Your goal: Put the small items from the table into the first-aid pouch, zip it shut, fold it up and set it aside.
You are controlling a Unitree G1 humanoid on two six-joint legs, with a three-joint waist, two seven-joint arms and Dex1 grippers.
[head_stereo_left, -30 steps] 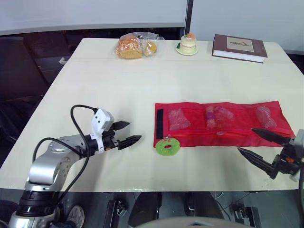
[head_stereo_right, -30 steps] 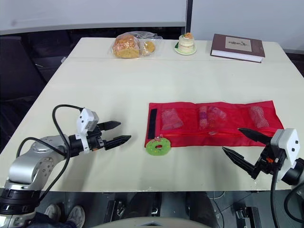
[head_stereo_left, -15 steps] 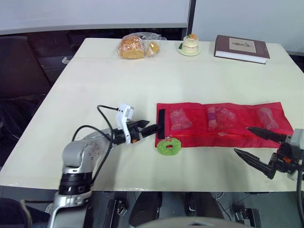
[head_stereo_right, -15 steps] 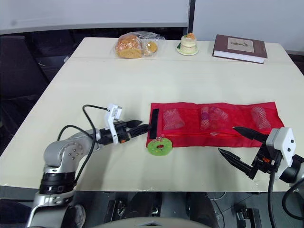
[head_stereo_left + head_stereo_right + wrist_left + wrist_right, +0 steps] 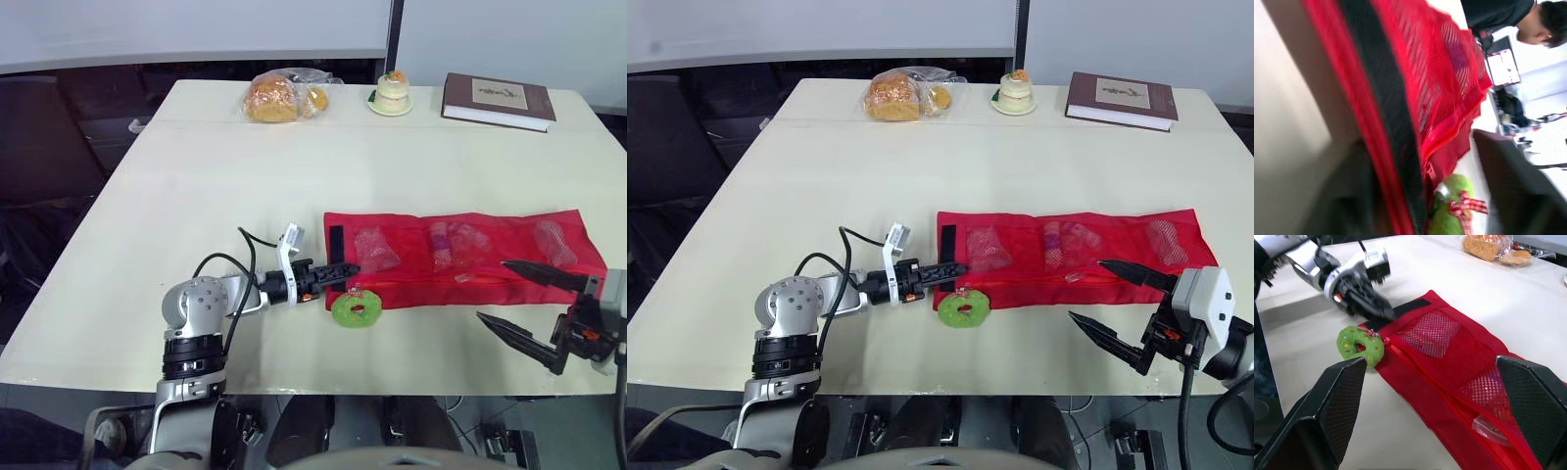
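The left gripper (image 5: 345,269) noses onto the left end of the red first-aid pouch (image 5: 421,286), jaws apart astride its edge, probably to steady it, the green ring toy (image 5: 358,309) touching its front edge, while the right gripper (image 5: 493,290) hovers wide open near the right end.

Office or meeting room. A large pale surface (image 5: 294,157) stands before plain white wall panels (image 5: 196,24), with a dark chair (image 5: 39,127) off its left edge. A hardback book (image 5: 498,99) lies at its far right corner, and a bag of bread (image 5: 279,95) and a small cake (image 5: 393,91) sit along the far edge. The left wrist view shows a person (image 5: 1503,17) beside a computer monitor (image 5: 1506,66).
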